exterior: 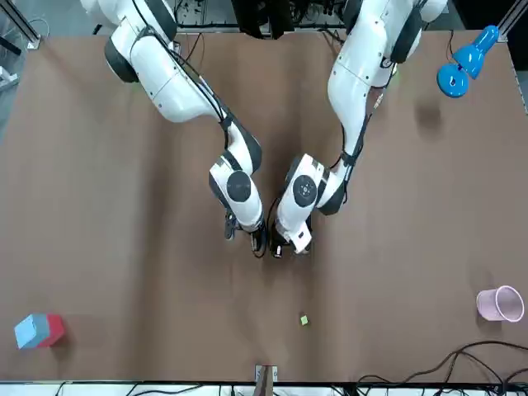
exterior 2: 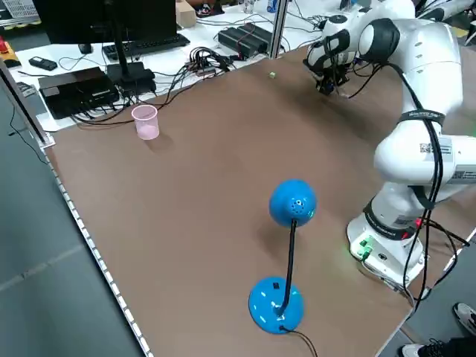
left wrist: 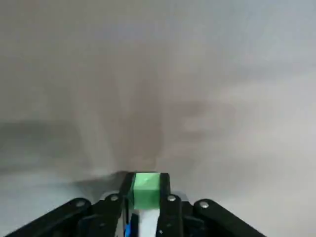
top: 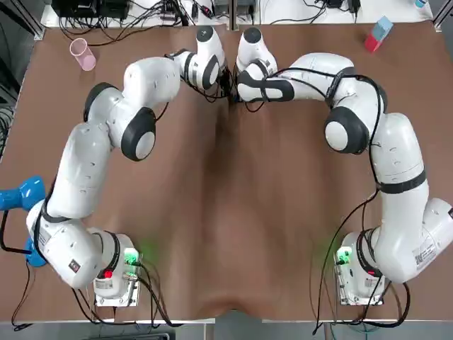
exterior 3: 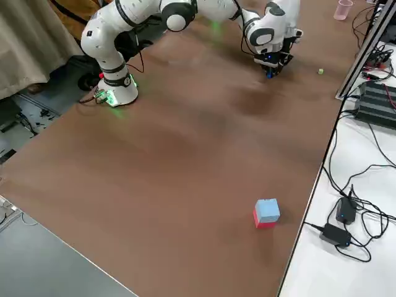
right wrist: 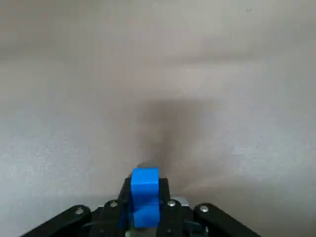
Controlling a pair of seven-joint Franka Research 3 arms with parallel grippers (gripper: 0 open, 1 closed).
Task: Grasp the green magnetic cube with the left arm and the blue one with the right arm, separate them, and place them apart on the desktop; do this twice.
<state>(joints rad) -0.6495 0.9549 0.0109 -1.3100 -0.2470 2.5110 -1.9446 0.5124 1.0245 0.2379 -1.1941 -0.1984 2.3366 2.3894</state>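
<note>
Green cube (left wrist: 145, 191) and blue cube (right wrist: 144, 197) each pinched, grippers side by side

Left gripper (left wrist: 145, 183) has its two fingers closed against the green cube, which sits between the fingertips over the brown table (left wrist: 207, 74). Right gripper (right wrist: 144, 185) clamps the blue cube the same way between its own tips. From the front, both grippers hang low over the table, just beside each other; whether the cubes touch cannot be told. Near them, a little beyond the tips on the side away from the arm bases, lies a small green piece (exterior: 304, 320). Well apart on the left gripper's side stands a pink cup (exterior: 500, 304). Well apart on the right gripper's side rests a blue-and-red block (exterior: 38, 330). Farthest off, back near the left arm's base, stands a blue lamp (exterior 2: 292, 202).
</note>
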